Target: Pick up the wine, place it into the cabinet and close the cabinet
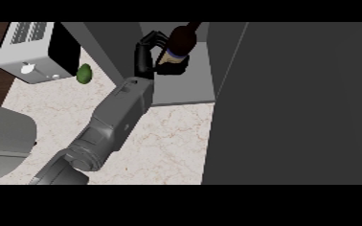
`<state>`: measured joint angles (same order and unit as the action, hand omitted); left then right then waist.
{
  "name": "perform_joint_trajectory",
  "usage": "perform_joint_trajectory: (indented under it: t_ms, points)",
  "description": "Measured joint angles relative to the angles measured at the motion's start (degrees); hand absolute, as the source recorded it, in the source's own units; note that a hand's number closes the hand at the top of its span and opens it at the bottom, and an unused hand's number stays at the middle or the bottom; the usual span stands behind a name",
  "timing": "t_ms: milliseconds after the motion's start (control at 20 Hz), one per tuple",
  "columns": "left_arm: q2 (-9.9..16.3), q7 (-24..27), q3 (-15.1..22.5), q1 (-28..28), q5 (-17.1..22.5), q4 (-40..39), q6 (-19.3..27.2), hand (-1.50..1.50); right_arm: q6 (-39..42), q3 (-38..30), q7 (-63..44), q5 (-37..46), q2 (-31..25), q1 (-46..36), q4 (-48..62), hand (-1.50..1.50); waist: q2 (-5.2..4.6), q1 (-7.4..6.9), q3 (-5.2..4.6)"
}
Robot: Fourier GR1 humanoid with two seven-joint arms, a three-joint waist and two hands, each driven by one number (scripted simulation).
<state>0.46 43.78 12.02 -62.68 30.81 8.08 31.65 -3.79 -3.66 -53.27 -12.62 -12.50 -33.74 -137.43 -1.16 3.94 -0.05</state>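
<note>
Left hand (150, 52) curled round the wine bottle (180, 40), bottle tilted over the cabinet (185, 88) shelf, open cabinet door (283, 105) at right, green fruit (84, 73) beside the toaster (32, 52) on the counter (170, 143)

Your left hand (150, 52) reaches up into the open cabinet (185, 84), and its fingers (152, 39) curl round the wine (181, 42), which is held over the cabinet's shelf just right of them. The bottle tilts slightly, its neck leaning up and to the right, away from the fingers. Right of the fingers and the bottle, the cabinet's door (283, 105) swings out over the table (166, 139). Left of the fingers, past the cabinet's side wall, you see a lime (84, 73) on the table, and further left a toaster (32, 52). Your forearm runs down-left from the fingers across the table.
</note>
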Motion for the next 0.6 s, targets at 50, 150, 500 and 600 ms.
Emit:
perform_joint_trajectory:
  t_ms: [50,150,500,600]
  points:
    - [0.1,0.1,-0.1,-0.2,-0.1,-0.7,0.4,1.5,0.2,0.1,0.1,0.0,0.0,-0.1,0.0,-1.5,-0.11,0.21,0.0]
    - [0.7,-0.6,-0.1,-1.1,-0.5,-1.9,0.5,1.5,0.0,0.6,0.1,-0.1,0.3,-0.2,0.0,-1.5,-0.15,0.35,-0.01]
    - [1.3,-2.3,-0.5,-2.8,-1.2,-4.7,1.3,1.5,0.3,0.9,0.0,-0.2,0.4,-1.4,0.1,-1.5,-0.44,1.24,0.03]
    - [1.3,-2.9,-0.6,-3.2,-1.3,-5.5,2.2,1.5,0.3,1.2,0.3,-0.3,0.9,-1.1,0.1,-1.5,-0.58,1.55,0.03]
